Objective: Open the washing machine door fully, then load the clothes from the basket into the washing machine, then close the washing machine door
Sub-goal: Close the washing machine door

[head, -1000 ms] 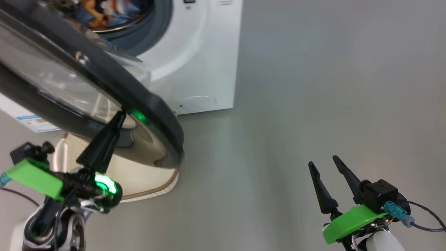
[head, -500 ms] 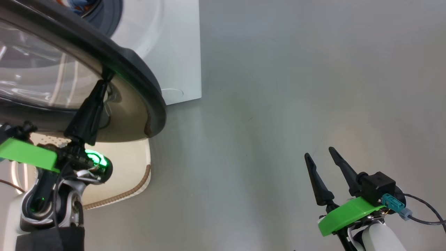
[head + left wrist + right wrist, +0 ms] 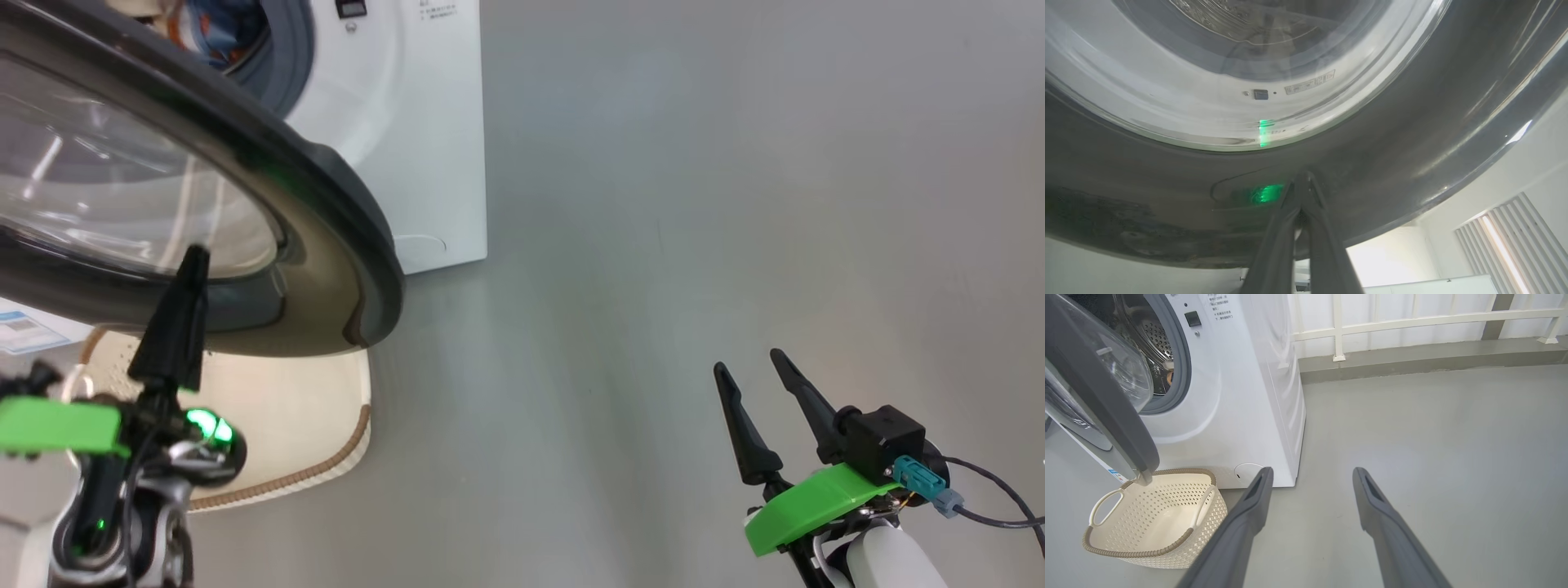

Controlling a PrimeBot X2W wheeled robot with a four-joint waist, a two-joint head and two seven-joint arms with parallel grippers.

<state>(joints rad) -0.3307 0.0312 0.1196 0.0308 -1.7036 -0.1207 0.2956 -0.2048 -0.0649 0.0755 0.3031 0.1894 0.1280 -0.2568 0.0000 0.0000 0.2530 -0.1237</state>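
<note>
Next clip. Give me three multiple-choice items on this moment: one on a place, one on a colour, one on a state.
1. Where does the cream perforated plastic basket stand?
A. On the floor before the big white washing machine, below its open black-rimmed round glass door.
B. On top of the machine.
C. Inside the drum.

2. What colour is the basket's woven-look rim?
A. Green.
B. Brown.
C. Blue.

3. How is the right gripper?
A. Shut on cloth.
B. Shut on a basket handle.
C. Open, nothing between its fingers.

Key:
1 A, the right wrist view shows it on the grey floor under the door's lower edge.
2 B, a brown band runs round its top.
3 C, its fingers stand apart over bare floor.
</note>
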